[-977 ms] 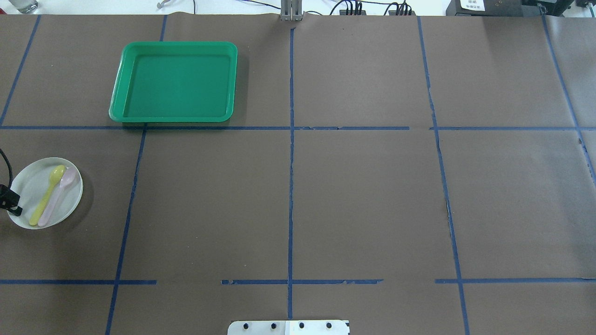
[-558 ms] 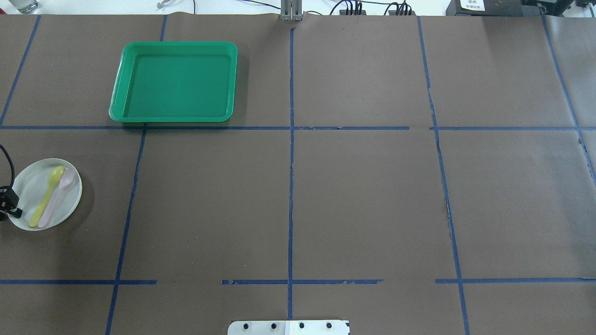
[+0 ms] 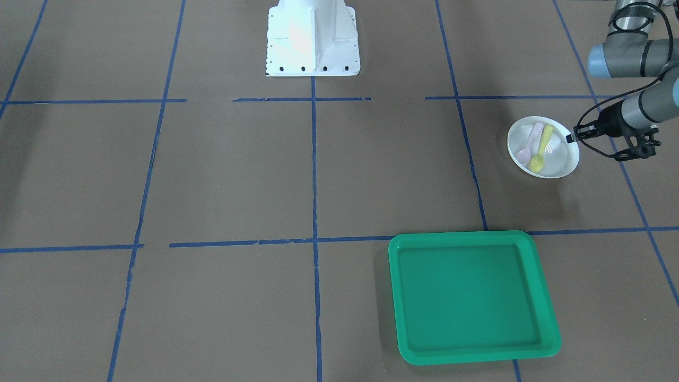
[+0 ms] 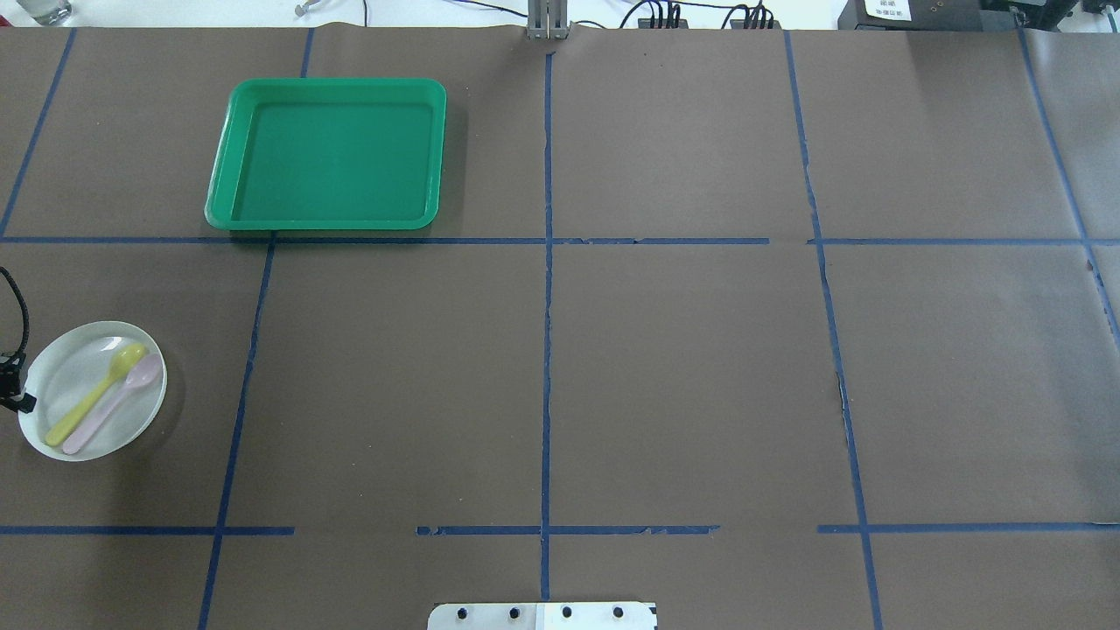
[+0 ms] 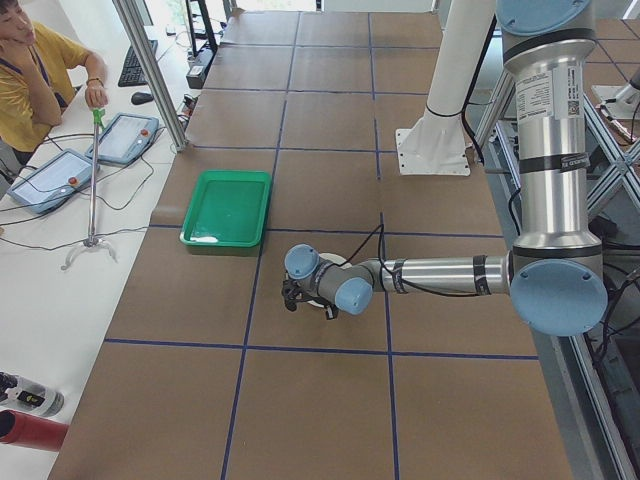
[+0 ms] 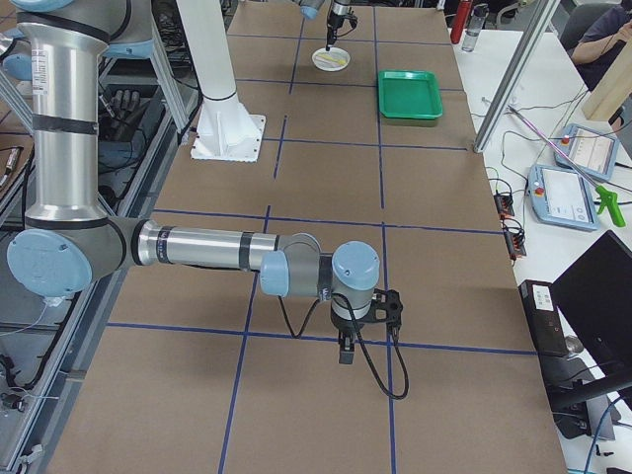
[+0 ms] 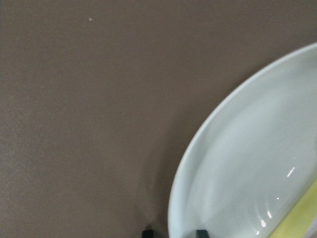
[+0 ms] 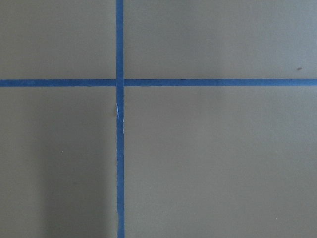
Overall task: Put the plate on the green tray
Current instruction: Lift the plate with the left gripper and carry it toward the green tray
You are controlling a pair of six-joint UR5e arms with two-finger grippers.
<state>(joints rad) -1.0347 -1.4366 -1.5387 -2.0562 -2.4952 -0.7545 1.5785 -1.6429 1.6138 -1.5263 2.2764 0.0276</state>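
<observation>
The white plate [image 4: 66, 376] is at the table's left edge and carries a yellow spoon [image 4: 96, 401] and a pink spoon [image 4: 115, 405]. My left gripper [image 4: 16, 391] is shut on the plate's rim at its outer side; in the left wrist view the rim [image 7: 208, 148] runs between the two dark fingertips [image 7: 200, 232]. The plate [image 3: 557, 162] looks tilted and a little off the table. The green tray [image 4: 328, 157] lies empty at the far left [image 3: 472, 297]. My right gripper [image 6: 346, 351] shows only in the exterior right view, so I cannot tell its state.
The robot's white base [image 3: 313, 37] stands at the table's near middle. Blue tape lines [image 4: 547, 262] divide the brown table cover. A person [image 5: 35, 75] sits beyond the far edge with tablets and a grabber stick [image 5: 93, 180].
The plate has shifted toward the robot's side and looks larger and higher. The two spoons have swung on it to a flatter slant. The tray has not moved.
</observation>
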